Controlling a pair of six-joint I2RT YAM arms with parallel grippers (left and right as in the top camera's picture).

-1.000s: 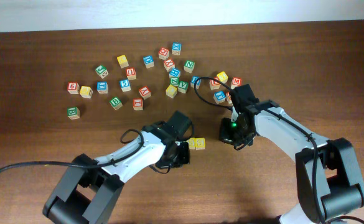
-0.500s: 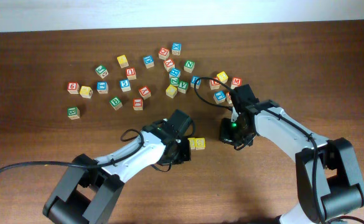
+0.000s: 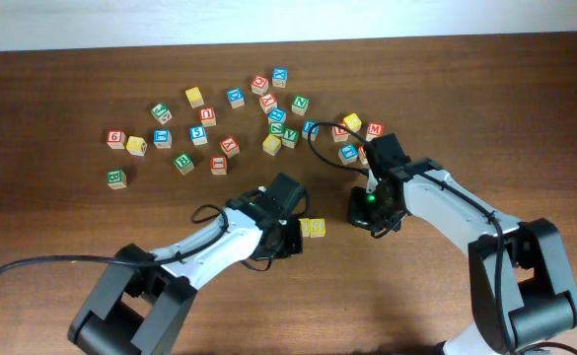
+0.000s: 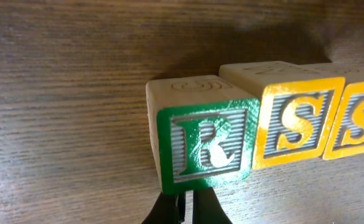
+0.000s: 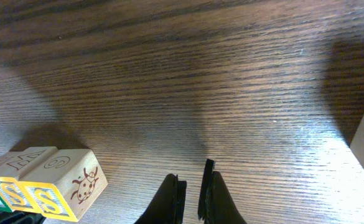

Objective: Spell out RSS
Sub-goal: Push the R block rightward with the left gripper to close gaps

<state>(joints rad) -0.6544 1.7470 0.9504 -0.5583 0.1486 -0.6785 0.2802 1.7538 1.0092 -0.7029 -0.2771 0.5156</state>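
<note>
Left pincer (image 4: 183, 210), closed and empty, sits just behind the R block (image 4: 206, 146), which touches the S blocks (image 4: 297, 127); RSS looks spelled, so retreat straight back

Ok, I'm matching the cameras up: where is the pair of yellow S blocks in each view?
Overhead: the pair of yellow S blocks sits mid-table, just right of the left claw.
Left wrist: right side, next to the green R block.
Right wrist: bottom-left corner.
Shared landmark: the wood-grain table under them.
</note>
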